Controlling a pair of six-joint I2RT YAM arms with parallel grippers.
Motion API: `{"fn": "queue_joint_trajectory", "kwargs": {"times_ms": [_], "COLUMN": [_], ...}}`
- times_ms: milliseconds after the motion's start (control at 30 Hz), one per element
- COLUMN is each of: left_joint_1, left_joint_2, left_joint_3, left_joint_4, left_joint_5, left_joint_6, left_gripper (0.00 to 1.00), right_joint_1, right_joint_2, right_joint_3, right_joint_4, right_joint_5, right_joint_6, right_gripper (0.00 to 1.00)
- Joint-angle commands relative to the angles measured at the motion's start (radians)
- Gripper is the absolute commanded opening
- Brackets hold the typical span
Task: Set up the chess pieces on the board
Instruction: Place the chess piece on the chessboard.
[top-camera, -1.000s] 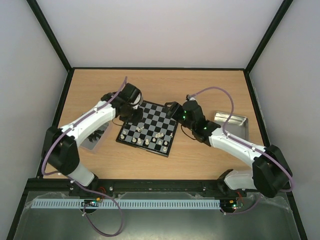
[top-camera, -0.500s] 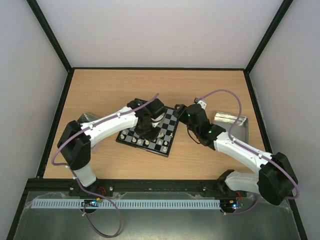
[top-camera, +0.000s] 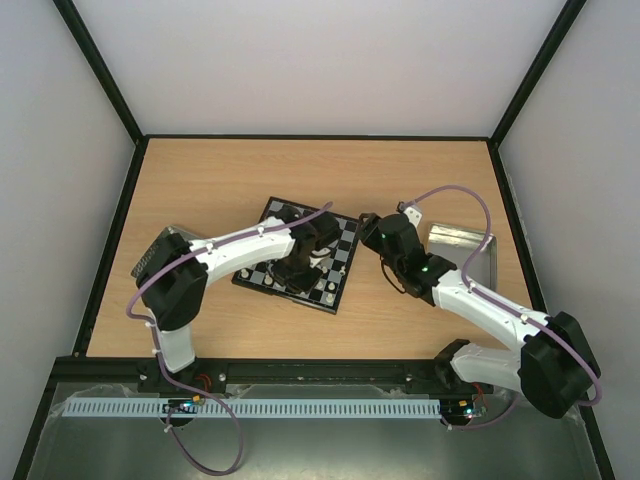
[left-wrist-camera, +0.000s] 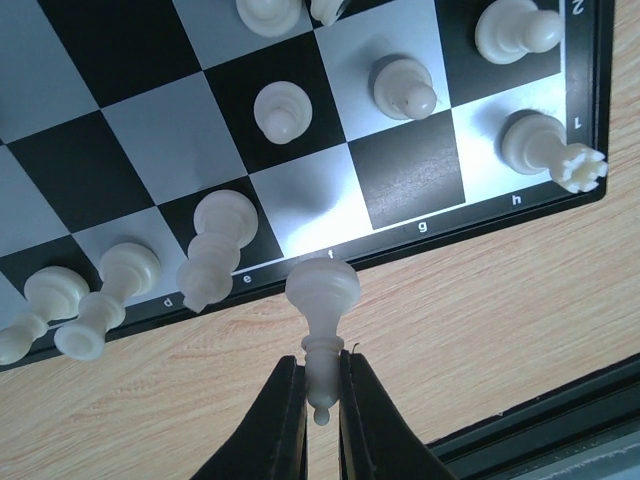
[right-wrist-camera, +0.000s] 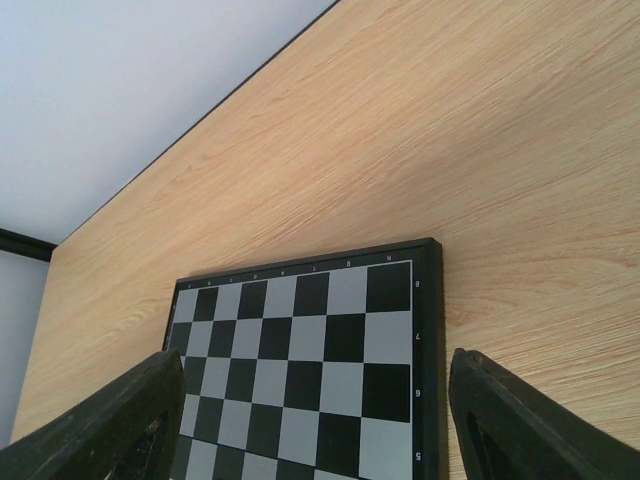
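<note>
The board (top-camera: 345, 243) lies at the table's middle, and my left gripper (top-camera: 297, 268) hangs over its near part. In the left wrist view that gripper (left-wrist-camera: 322, 405) is shut on the thin top of a cream-white chess piece (left-wrist-camera: 322, 292), whose round base points at the board's near rim (left-wrist-camera: 440, 225) by the f file. Several cream-white pieces stand in the two near rows, among them a rook (left-wrist-camera: 545, 150) and a tall piece (left-wrist-camera: 215, 245). My right gripper (top-camera: 368, 228) is open beside the board's right corner. Its fingers (right-wrist-camera: 110, 430) frame bare squares (right-wrist-camera: 320, 340).
A silver metal tray (top-camera: 465, 245) sits to the right of the board, behind my right arm. Bare wood stretches beyond the board to the back wall (right-wrist-camera: 150, 90). A dark rail (left-wrist-camera: 560, 420) runs along the table's near edge.
My left arm has swung from the board's far left corner across to its near right part, still holding the piece. My right gripper has drawn back a little to the right.
</note>
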Motion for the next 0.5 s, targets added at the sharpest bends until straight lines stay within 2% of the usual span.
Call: {"fn": "queue_joint_trajectory", "kwargs": {"times_ms": [0,467], "left_joint_1": [-0.012,-0.022], "left_joint_2": [0.039,0.116], "left_joint_3": [0.041,0.089], "left_joint_4": [-0.038,-0.038], "left_joint_5": [-0.012,-0.032], "left_joint_6": [0.011,-0.004], "left_gripper": [0.05,0.09], "right_joint_1": [-0.006,-0.006], "right_joint_2": [-0.018,-0.029], "right_joint_3": [-0.015,-0.026], "right_joint_4": [0.017,0.021], "right_joint_5": [0.029,0.019], "right_joint_6": [-0.005,-0.008], "right_gripper": [0.72,0.72]}}
